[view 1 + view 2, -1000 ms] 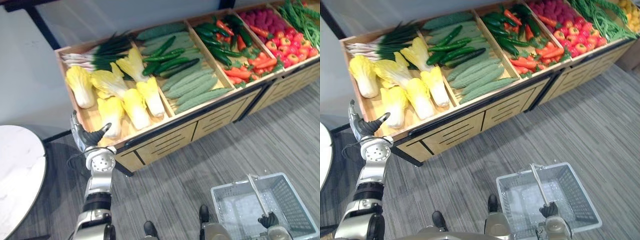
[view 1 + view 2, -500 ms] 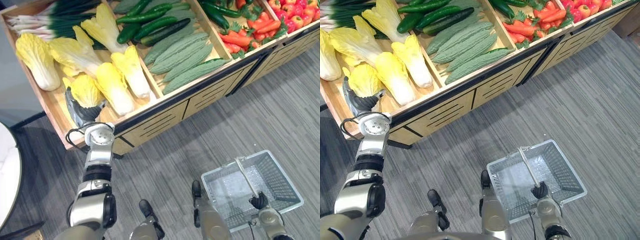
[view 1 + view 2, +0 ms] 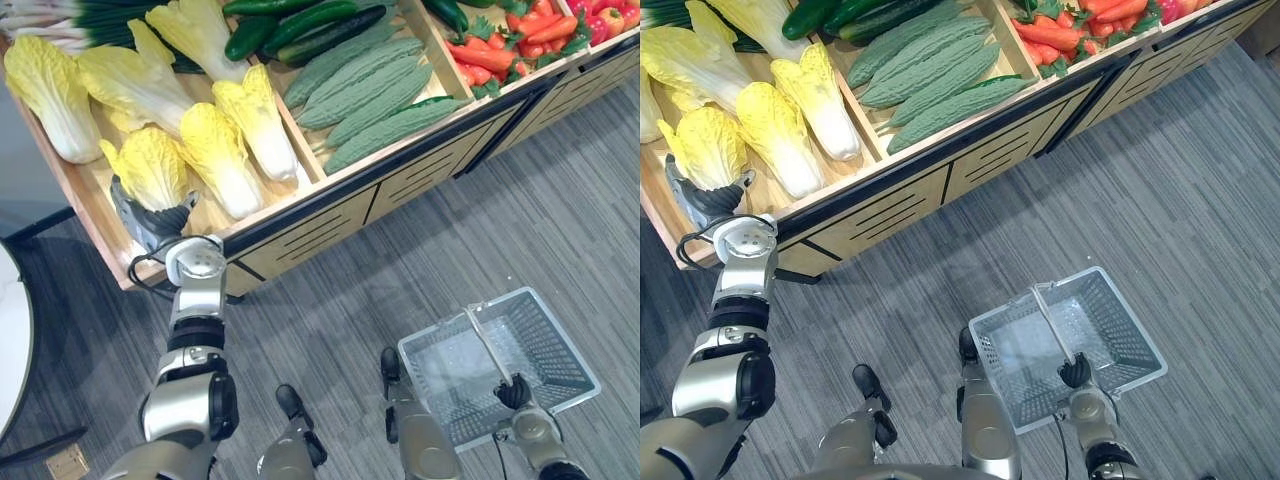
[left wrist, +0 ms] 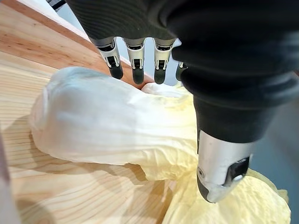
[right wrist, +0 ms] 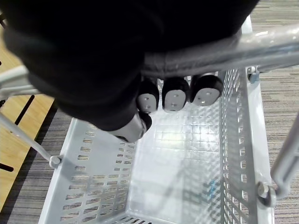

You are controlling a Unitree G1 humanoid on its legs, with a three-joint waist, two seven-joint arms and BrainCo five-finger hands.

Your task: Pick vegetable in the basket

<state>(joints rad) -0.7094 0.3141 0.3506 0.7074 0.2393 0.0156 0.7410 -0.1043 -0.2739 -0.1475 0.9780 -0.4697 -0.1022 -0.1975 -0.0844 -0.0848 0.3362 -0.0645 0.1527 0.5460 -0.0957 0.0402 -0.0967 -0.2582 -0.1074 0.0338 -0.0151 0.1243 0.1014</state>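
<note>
A yellow napa cabbage (image 3: 150,168) lies in the leftmost bin of the wooden stand (image 3: 330,195), near its front edge. My left hand (image 3: 147,217) is at the cabbage's white stem end. In the left wrist view its fingers (image 4: 135,65) reach straight over the cabbage (image 4: 107,126) and the thumb (image 4: 219,168) stands on the other side, not closed on it. My right hand (image 3: 513,392) is curled round the handle (image 5: 224,51) of an empty grey plastic basket (image 3: 562,335), which hangs low over the floor at the lower right.
More napa cabbages (image 3: 250,125) lie beside the first one, with scallions behind. Bitter gourds (image 3: 370,100), cucumbers (image 3: 300,20) and carrots (image 3: 490,55) are in the bins to the right. A white round table (image 3: 8,340) stands at the left. Grey carpet lies between stand and basket.
The camera has tilted down and moved closer. My left hand has come down to the cabbage's stem end. The basket still hangs from my right hand.
</note>
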